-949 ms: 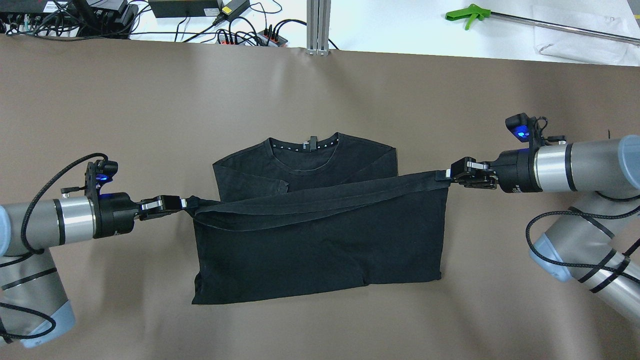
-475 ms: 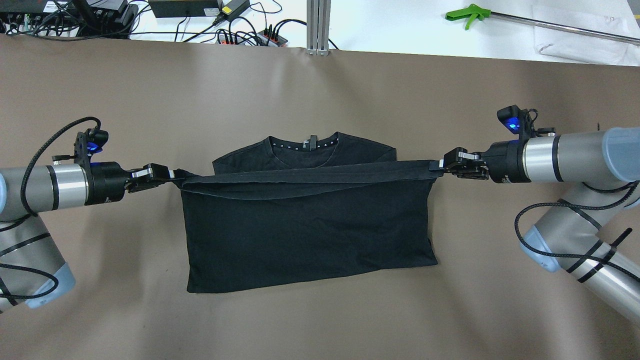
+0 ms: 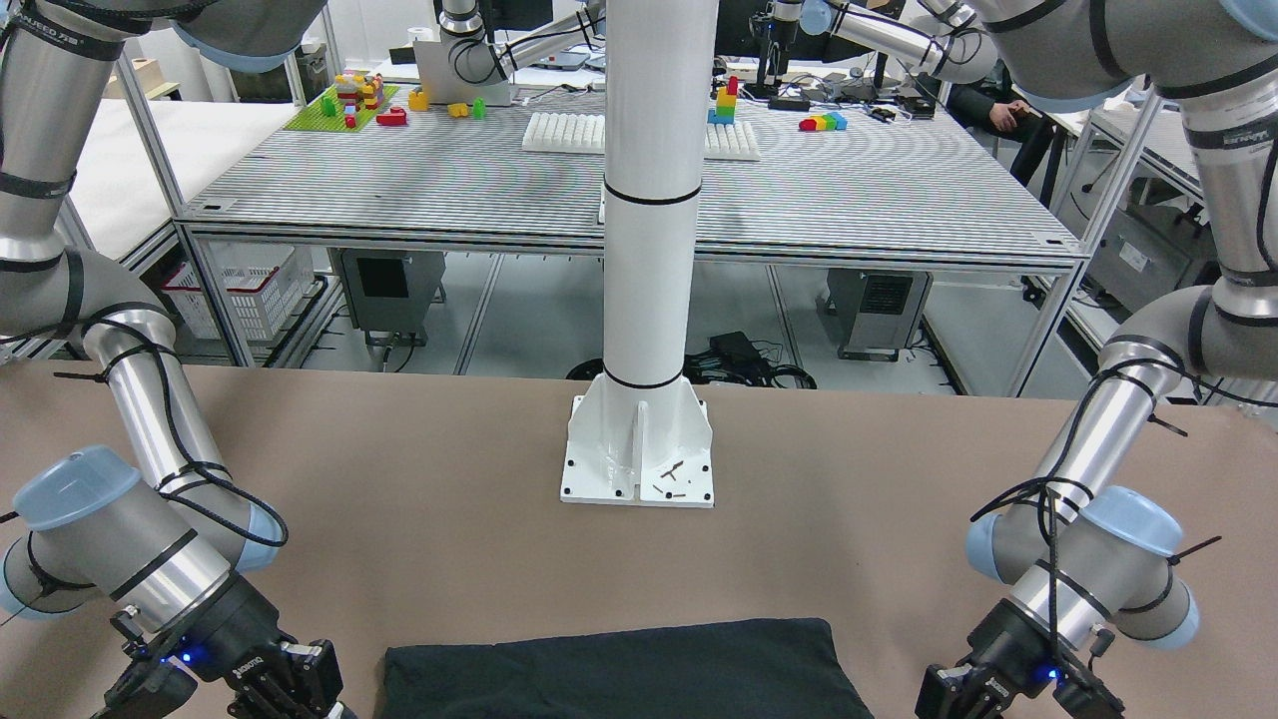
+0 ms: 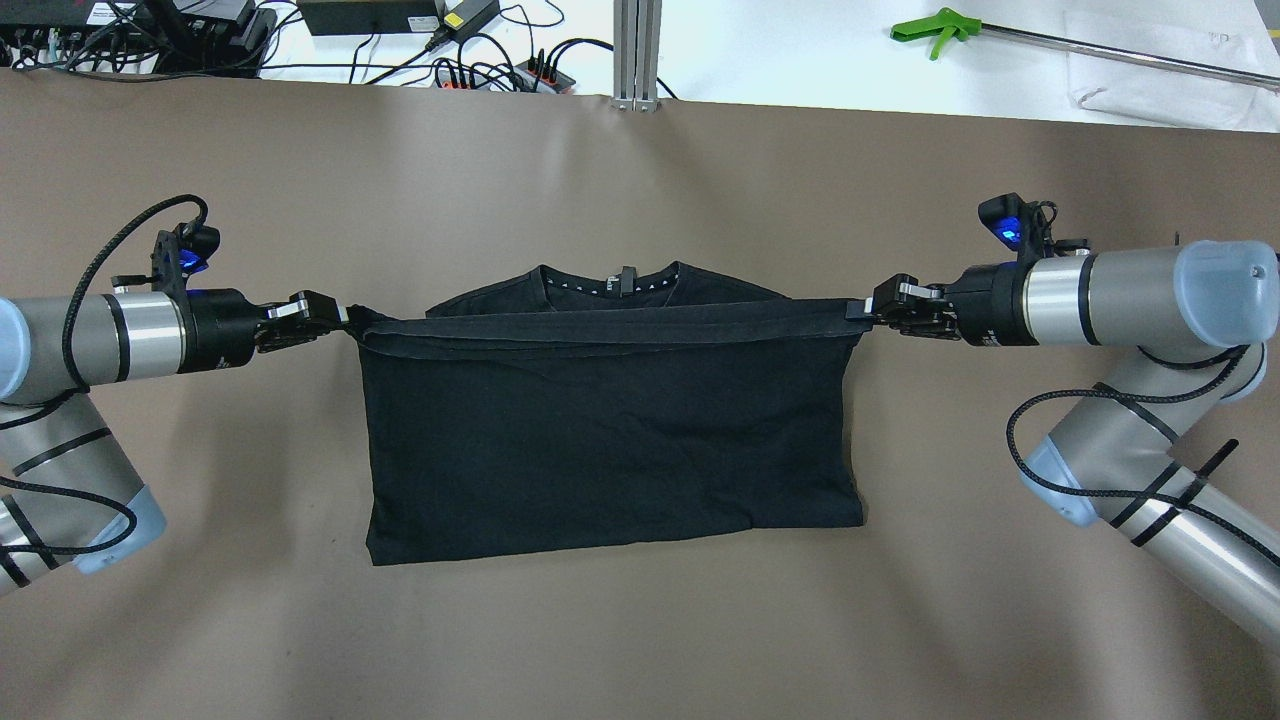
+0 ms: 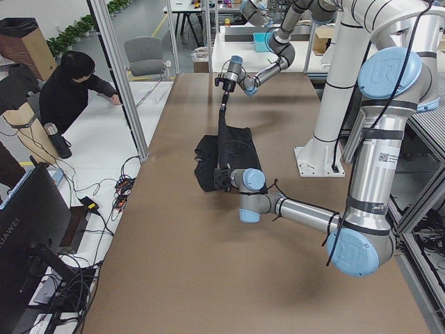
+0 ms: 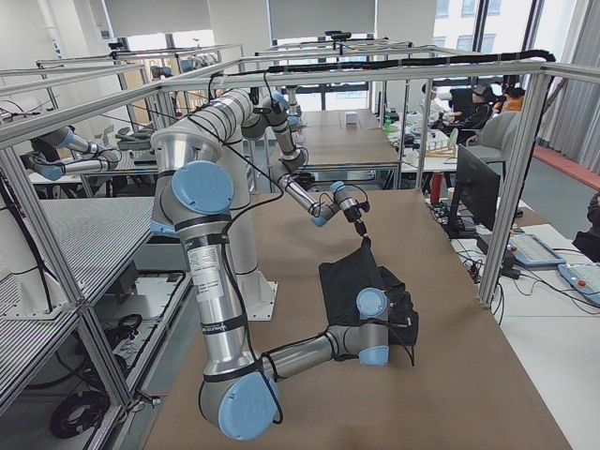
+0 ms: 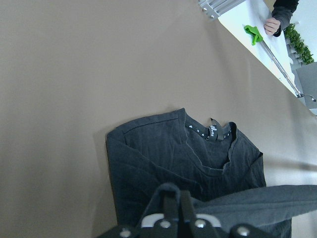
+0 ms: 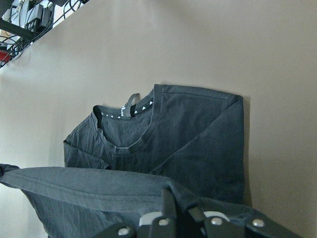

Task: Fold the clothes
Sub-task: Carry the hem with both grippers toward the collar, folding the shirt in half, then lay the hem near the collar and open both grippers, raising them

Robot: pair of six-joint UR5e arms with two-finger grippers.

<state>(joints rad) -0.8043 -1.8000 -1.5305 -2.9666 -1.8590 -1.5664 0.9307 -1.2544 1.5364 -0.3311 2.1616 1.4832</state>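
The black garment (image 4: 610, 440) is a T-shirt lying on the brown table, collar (image 4: 620, 283) at the far side. Its lower part is folded up over the body, and the hem is stretched taut just short of the collar. My left gripper (image 4: 335, 318) is shut on the hem's left corner. My right gripper (image 4: 868, 308) is shut on the right corner. Both hold the edge well above the table. The left wrist view shows the shut fingers (image 7: 173, 208) pinching fabric below the collar (image 7: 213, 131). The right wrist view (image 8: 178, 208) shows the same.
The white pillar's base (image 3: 639, 449) stands on the table on the near side of the garment (image 3: 619, 669). Cables and power strips (image 4: 500, 70), an aluminium post (image 4: 637, 50) and a green-handled grabber (image 4: 935, 30) lie beyond the far edge. A person (image 5: 73, 87) sits there.
Both grippers have carried the taut hem farther from the robot, toward the collar. The folded layer now covers nearly all of the shirt's upper part. The near fold edge has shifted the same way.
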